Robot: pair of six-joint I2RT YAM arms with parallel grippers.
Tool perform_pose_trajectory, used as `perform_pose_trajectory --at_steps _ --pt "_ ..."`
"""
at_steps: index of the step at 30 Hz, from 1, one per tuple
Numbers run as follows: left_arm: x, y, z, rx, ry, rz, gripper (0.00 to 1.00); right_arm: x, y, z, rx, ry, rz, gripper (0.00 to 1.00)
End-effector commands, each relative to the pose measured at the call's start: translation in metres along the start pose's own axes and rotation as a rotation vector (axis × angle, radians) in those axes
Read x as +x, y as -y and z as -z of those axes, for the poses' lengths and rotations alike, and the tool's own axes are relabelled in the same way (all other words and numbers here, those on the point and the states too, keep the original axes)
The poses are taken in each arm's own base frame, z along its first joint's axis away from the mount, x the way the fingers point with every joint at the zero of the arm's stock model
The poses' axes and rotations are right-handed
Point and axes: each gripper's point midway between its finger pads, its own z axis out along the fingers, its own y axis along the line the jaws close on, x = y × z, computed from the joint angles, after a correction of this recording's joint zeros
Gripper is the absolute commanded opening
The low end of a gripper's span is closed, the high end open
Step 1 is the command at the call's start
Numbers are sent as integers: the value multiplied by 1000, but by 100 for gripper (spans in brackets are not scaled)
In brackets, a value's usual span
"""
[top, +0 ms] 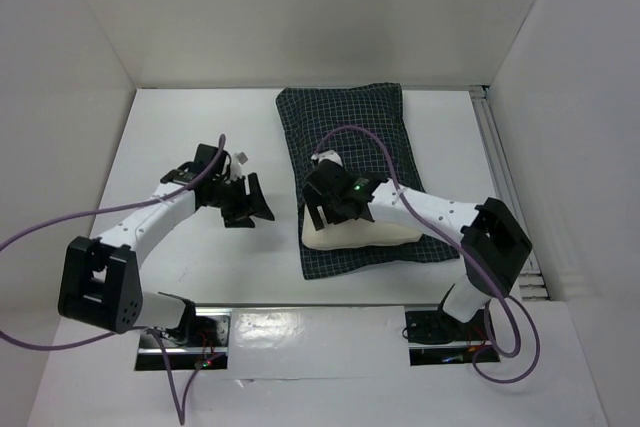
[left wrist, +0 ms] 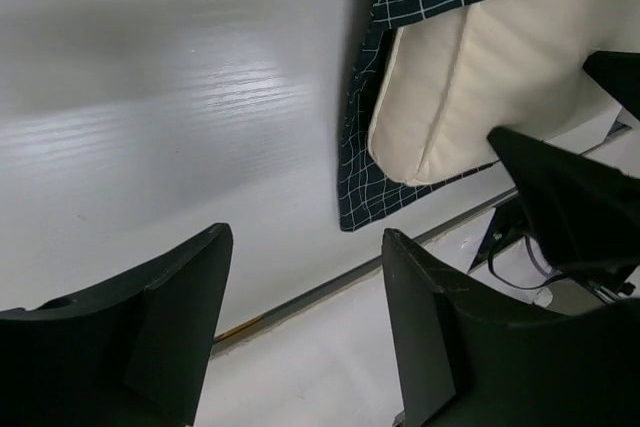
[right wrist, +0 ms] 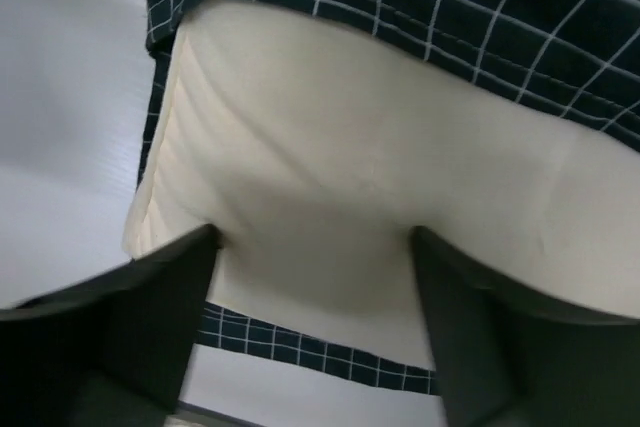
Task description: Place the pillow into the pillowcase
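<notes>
Where the two arms reach out from the near edge of the worktop (top: 200,127), the left end effector (left wrist: 305,237) hangs over bare white surface with its fingers set well apart and nothing between them; it sits to the left of the pillowcase (top: 345,122), apart from it, and its wrist camera looks across at the near left corner of the fabric.

Beside it, to the right, the right end effector (right wrist: 315,237) is down on the pillow (right wrist: 350,147); its fingers are spread wide, one on each side of a cream bulge, with the tips against the soft surface; they do not look closed on the cushion, and the gap between them is at least as wide as the left one's.

That cream end is the near, left part of the pillow; it sticks out of the mouth of the pillowcase, bare on top, while the lower layer of navy check lies spread under it on the worktop and shows along its near and left edges.

Farther off, the upper layer of the pillowcase covers the remainder of the pillow; the sack runs away from the arms toward the back wall, lying flat and slightly slanted.
</notes>
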Motion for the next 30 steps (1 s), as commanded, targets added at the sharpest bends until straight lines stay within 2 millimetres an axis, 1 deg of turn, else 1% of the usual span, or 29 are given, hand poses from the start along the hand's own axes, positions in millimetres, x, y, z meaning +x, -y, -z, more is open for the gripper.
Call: perform_pose_trajectory --at_steps 1,2,3,4,5,6,7,8,9,10,11,12,13,14,15,16,17,18,19,21,22,23,24,25,26,28,29,30 --pt "-3 13 -10 32 14 -31 74 2 -2 11 4 4 -10 92" --pt "-1 12 -14 19 2 -24 74 -10 -8 15 -12 35 -33 100" --pt "4 9 -21 2 -7 -38 74 -12 -16 14 -22 40 -33 100" --pt "2 8 -21 -9 0 -38 74 -14 -18 12 -22 40 -33 100" --pt "6 7 -25 -20 -11 -45 74 -19 -20 11 -25 45 -34 100" --pt "9 2 -26 -37 -15 -40 74 -14 -28 1 -30 25 -30 100" --pt "15 -1 -29 -43 -32 -31 74 -16 -31 -5 -32 27 -31 100" --pt "18 -3 -30 -48 -39 -28 74 -5 -31 -20 -10 -15 -30 100" --pt "18 -3 -30 -42 -30 -33 74 -2 -33 -27 -6 -22 -40 100" --pt "20 1 -30 -22 -26 -58 74 -1 -32 -33 9 -24 -37 98" --pt "26 -4 -32 -31 -40 -51 74 5 -33 -38 6 -40 -33 91" --pt "30 6 -33 15 -57 -93 74 8 -32 -42 0 -56 -38 79" --pt "35 5 -33 16 -65 -122 74 6 -31 -42 -22 -52 -16 40" --pt "38 8 -33 26 -75 -129 74 4 -34 -37 -46 -47 -2 21" --pt "41 13 -35 38 -78 -164 75 -2 -32 -32 -60 -35 -2 4" --pt "45 19 -36 68 -92 -177 77 -7 -30 -16 -81 -17 25 0" --pt "46 23 -37 78 -90 -194 77 -13 -25 -7 -90 -2 25 0" --pt "50 28 -41 87 -102 -203 78 -17 -25 3 -120 6 27 0" --pt "54 29 -44 83 -117 -185 78 -31 -19 22 -143 48 28 0" --pt "57 34 -50 91 -125 -181 80 -39 -15 40 -181 69 15 0" --pt "61 39 -55 99 -135 -189 80 -47 -10 51 -196 95 8 0" --pt "57 48 -57 126 -110 -190 81 -44 -10 56 -208 85 10 0" --pt "60 52 -61 148 -120 -192 81 -49 -10 61 -232 95 8 0" --pt "57 61 -64 189 -108 -207 82 -47 -11 65 -244 89 9 0" --pt "59 66 -66 208 -112 -220 82 -50 -7 67 -241 100 -1 0" --pt "54 65 -72 197 -95 -208 82 -49 -9 68 -258 96 10 0" --pt "52 60 -79 179 -93 -194 82 -51 -6 69 -251 92 4 0" --pt "49 62 -83 187 -83 -200 82 -51 -6 69 -251 92 4 0"
